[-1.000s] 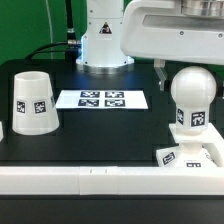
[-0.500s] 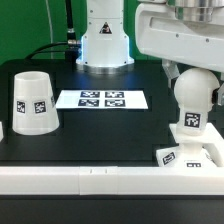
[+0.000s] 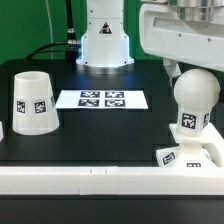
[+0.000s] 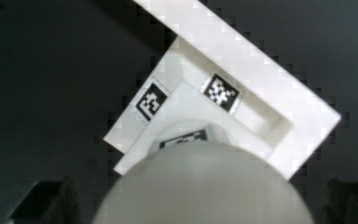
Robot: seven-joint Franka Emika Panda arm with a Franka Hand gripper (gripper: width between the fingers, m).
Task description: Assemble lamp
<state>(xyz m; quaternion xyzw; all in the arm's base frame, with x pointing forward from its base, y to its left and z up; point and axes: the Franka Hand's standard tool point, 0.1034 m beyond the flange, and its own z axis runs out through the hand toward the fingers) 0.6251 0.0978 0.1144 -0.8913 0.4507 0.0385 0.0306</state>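
Observation:
The lamp's round white bulb stands on its short neck, slightly tilted, over the flat square stepped base at the exterior view's right. My gripper comes down from above and is open around the bulb, one dark finger showing beside it. In the wrist view the bulb fills the space between my two dark fingers, with the tagged base beneath it. The tapered cup-like shade stands mouth down at the exterior view's left, apart from the rest.
The marker board lies flat in the middle of the black table. The robot's white body stands behind it. A white rail runs along the table's near edge.
The bulb has shifted slightly toward the exterior view's right and turned with my gripper, so its tag now sits lower on the neck. Shade and base have not moved.

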